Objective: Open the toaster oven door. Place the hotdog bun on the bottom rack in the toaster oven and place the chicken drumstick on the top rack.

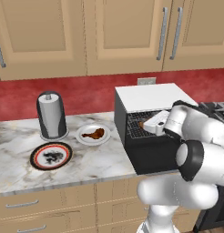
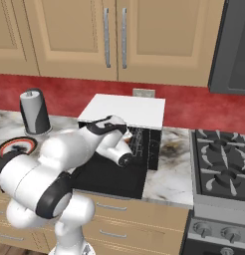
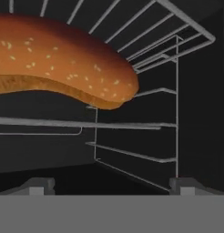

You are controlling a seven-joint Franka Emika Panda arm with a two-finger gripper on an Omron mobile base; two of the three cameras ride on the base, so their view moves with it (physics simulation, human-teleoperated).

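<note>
The toaster oven [image 1: 150, 96] stands with its door [image 1: 152, 157] folded down flat onto the counter. My gripper [image 1: 147, 124] reaches into the oven mouth, and in the hand view its fingertips [image 3: 38, 184] stand wide apart and open, with nothing between them. The hotdog bun [image 3: 63, 59] lies just ahead, against a wire rack [image 3: 145, 50] and apart from the fingers. That view is rolled, so I cannot tell which rack it is. A second rack [image 3: 86, 124] crosses the middle of the view. The chicken drumstick [image 1: 95, 133] lies on a white plate [image 1: 84, 139] left of the oven.
A red-rimmed plate [image 1: 37, 154] sits near the counter's front left. A paper towel holder [image 1: 51, 114] stands behind it. A gas stove [image 2: 221, 164] adjoins the counter on the right. The lowered door [image 2: 112, 177] reaches to the counter's front edge. Cabinets hang overhead.
</note>
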